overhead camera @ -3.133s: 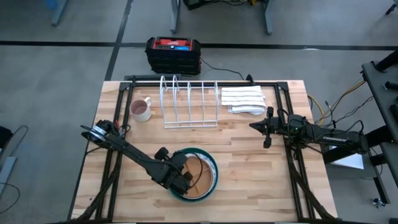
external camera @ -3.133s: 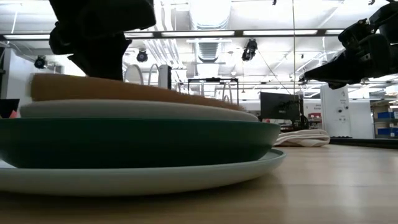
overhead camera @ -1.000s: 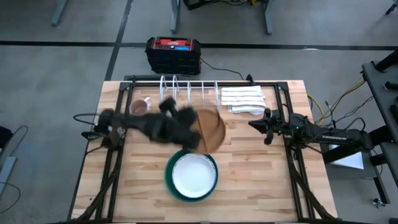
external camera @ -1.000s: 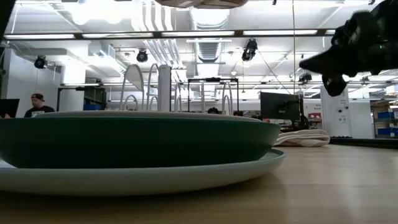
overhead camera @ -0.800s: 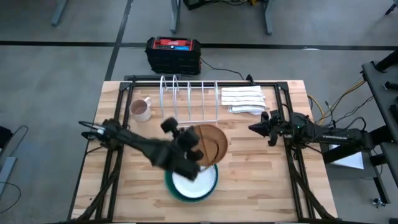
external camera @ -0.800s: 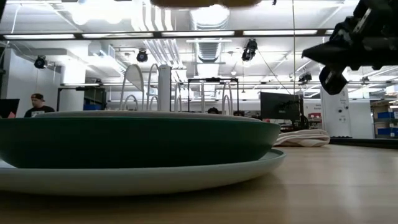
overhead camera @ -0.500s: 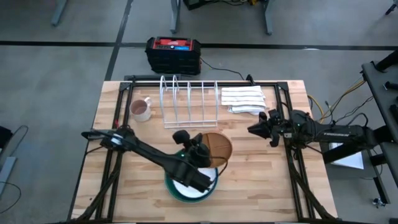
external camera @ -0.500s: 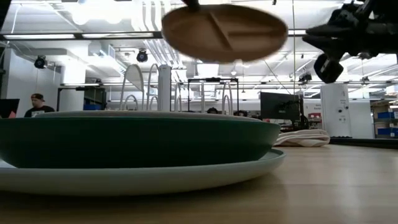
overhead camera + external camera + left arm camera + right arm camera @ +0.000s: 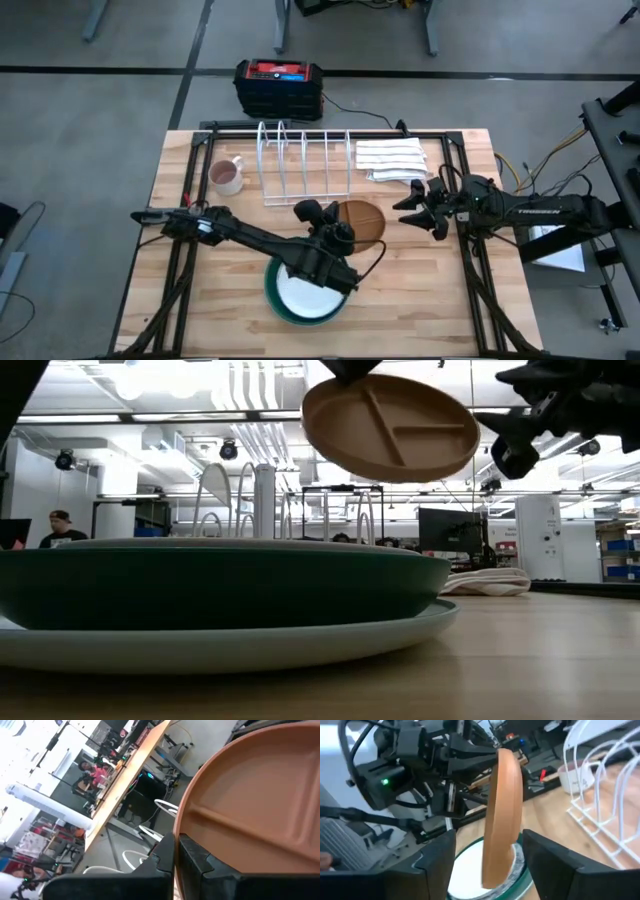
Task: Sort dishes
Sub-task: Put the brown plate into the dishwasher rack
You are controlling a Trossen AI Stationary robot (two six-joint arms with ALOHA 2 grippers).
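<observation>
Dishes: stack (image 9: 306, 288) at lower centre of high view, dark green bowl (image 9: 220, 588) largest. Small brown plate (image 9: 361, 222) held aloft mid-frame, left gripper (image 9: 335, 236) pinching its rim; right gripper (image 9: 418, 208) spread alongside. Judged rigid, light, smooth; rim grip best.

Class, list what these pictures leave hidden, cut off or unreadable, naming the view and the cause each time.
- Stacked plates, low view: cut off at the left edge.
- White plate, high view: partly covered by the left arm.
- Brown plate, left wrist view: cut off at the top and right edges.
- Mug, high view: contents too small to tell.
</observation>
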